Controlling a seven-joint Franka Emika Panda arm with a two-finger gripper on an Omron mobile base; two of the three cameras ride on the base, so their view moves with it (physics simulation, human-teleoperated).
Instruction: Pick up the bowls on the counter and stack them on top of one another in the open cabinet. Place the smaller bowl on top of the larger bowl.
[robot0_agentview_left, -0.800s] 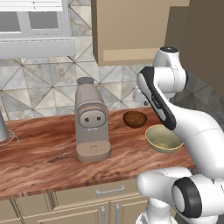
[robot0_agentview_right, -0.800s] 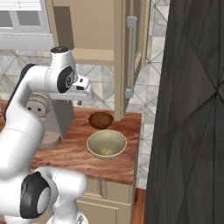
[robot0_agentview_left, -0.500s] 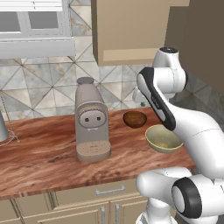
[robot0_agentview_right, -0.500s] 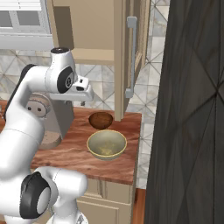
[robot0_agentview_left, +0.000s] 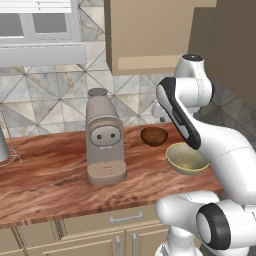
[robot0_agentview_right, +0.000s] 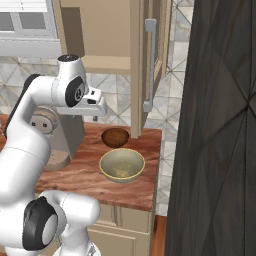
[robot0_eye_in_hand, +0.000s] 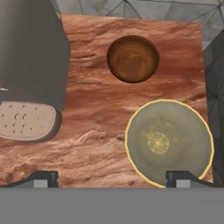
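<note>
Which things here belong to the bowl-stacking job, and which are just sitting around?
Part of the job:
smaller bowl, dark brown
larger bowl, olive-yellow
counter that both sit on
cabinet, door open
gripper, open above the counter, holding nothing

Just sitting there:
coffee machine
drawers under the counter

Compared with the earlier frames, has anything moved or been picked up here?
Only the fingers have opened wider. The arm holds the same pose above the counter. The small brown bowl and larger yellow bowl sit apart beside the coffee machine, neither grasped; the fingers are open.
</note>
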